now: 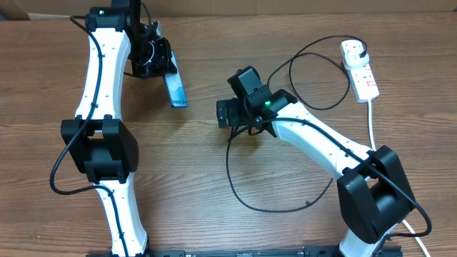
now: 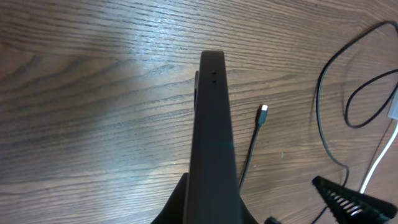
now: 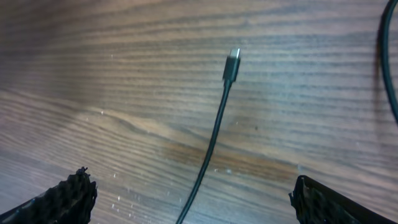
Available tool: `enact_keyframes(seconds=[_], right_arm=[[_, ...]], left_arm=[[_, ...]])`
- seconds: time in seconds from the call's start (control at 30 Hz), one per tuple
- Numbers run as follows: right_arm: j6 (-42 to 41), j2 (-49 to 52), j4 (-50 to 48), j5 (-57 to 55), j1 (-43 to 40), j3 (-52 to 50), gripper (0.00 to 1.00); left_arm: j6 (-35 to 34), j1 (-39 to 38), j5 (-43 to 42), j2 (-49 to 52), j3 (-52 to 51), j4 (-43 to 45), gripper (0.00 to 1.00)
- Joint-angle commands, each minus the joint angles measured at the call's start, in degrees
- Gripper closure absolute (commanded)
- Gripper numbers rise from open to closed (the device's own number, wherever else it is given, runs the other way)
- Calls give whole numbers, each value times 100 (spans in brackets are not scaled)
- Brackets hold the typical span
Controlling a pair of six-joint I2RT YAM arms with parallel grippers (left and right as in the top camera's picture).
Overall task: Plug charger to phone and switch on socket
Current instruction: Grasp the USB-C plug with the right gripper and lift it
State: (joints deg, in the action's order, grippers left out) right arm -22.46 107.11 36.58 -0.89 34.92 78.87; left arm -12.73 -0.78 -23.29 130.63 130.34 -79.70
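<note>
My left gripper [image 1: 162, 66] is shut on the phone [image 1: 176, 90] and holds it by one end, its light-blue screen facing up. In the left wrist view the phone [image 2: 212, 124] shows edge-on and dark, above the table. The charger's black cable [image 1: 237, 187] loops over the table to a white plug in the socket [image 1: 360, 71] at the far right. Its small connector [image 3: 232, 63] lies on the wood, to the right of the phone's free end [image 2: 263, 114]. My right gripper [image 1: 227, 118] is open above the cable, which runs between its fingers [image 3: 193, 202].
The socket's thick white cord [image 1: 373, 121] runs down the right side of the table. Cable loops [image 2: 336, 93] lie to the right of the connector. A right gripper finger [image 2: 348, 199] shows at the lower right of the left wrist view.
</note>
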Motion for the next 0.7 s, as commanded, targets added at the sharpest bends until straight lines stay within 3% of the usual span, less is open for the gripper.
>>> enact_keyframes(seconds=[0.0,0.17,0.27,0.5,0.67], right_arm=[[-22,-35,-223,306,7,166,0],[0,-35,-9,542,7,166,0],[39,-35,328,413,17,157,15],[243,-35,448,59,-101,258,16],[240,114,940,37,-291,1075,22]], left_arm=[[-361,-4,-238,-201,103,0,96],[-378,-22,-527,-201,103,103,96],[-479,-68,-531,-201,103,197,96],[-682,-216,-726,-201,103,925,96],[-927,-225,-979,-201,103,1696,96]])
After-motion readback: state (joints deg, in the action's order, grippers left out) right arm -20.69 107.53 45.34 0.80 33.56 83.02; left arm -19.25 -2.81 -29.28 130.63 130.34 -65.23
